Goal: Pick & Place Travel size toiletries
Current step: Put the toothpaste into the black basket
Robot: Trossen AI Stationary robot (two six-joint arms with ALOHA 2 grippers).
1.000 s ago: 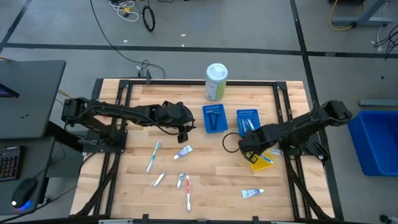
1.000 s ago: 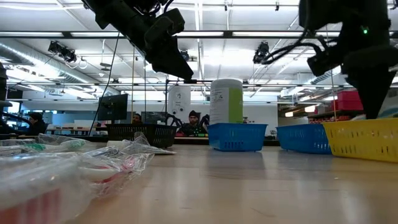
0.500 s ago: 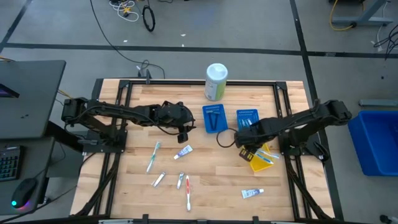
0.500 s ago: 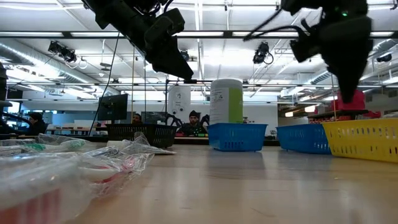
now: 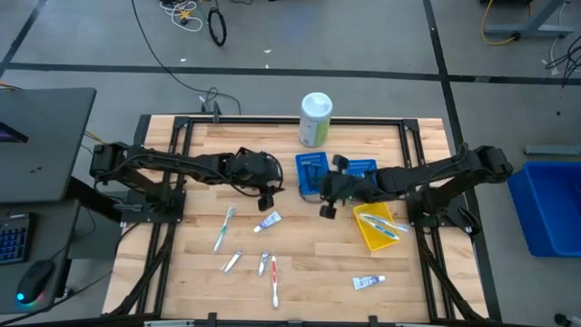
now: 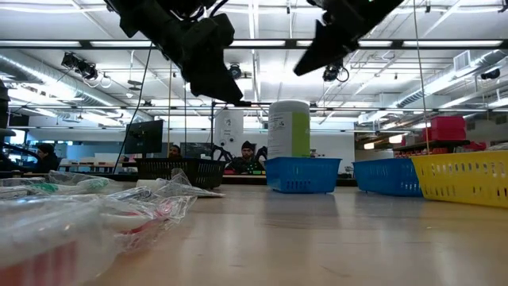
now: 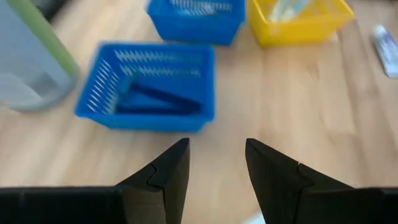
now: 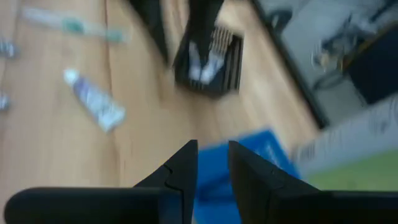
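Desk point(image 5: 200, 272): a wooden top is framed by dark rails; the front left quarter is strewn with toiletries, and bare wood is left between them and the bins.
Left tool point(image 5: 266, 193): held above the desk, just left of the left blue bin point(image 5: 313, 173); its fingers point(image 7: 171, 171) are seen parted with nothing between them in the left wrist view.
Right tool point(image 5: 327, 207): held at the front edge of the left blue bin, near the left tool; its fingers point(image 8: 183, 167) are parted by a narrow gap, empty.
Bins: two blue bins are set side by side, the right blue bin point(image 5: 361, 168) just beside the left; a yellow bin point(image 5: 377, 227) is placed in front of the right one, near the desk's right rail.
Canister point(image 5: 315, 119): stood at the back edge, behind the left blue bin.
Green toothbrush point(image 5: 223, 228): laid with its long axis nearly front to back, slightly tilted.
White tube point(image 5: 267, 221): laid on the diagonal, just in front of the left tool.
Small tube point(image 5: 231, 262): laid on the diagonal, near the front.
Red toothbrush point(image 5: 274, 280): long axis front to back, close to the front edge.
Lone tube point(image 5: 369, 282): laid nearly left to right, well apart from the rest, in front of the yellow bin.
Binned items: a dark item is held in the left blue bin; pale pieces lie in the yellow bin.
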